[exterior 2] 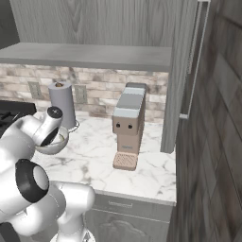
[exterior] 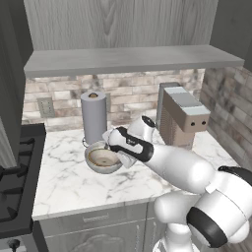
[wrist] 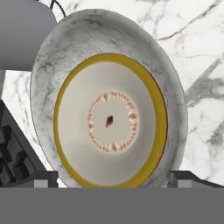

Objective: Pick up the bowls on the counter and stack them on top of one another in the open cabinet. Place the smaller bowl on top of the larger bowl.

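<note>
Small bowl nested in big bowl, both on counter, gripper open above

The larger bowl (wrist: 109, 57) (grey-white marbled, deep) fills the centre of the hand view, w/ the smaller bowl (wrist: 109, 120) sitting inside it: yellow-tan rim, pale inside, ring of small red-brown marks round a dark centre spot. In the left base view the pair sits left of centre on the counter (exterior: 69, 177), just in front of the paper towel roll (exterior: 94, 115), stove (exterior: 15, 182) at far left. Gripper (wrist: 112, 178) hangs over the bowls, jaws spread wide, tips at either side of the big bowl's near rim (contact can't be told), holding nothing. Open cabinet (exterior: 133, 59) shelf runs across the upper frame. Coffee machine (exterior 2: 128, 123) stands centre of the right base view.
</note>
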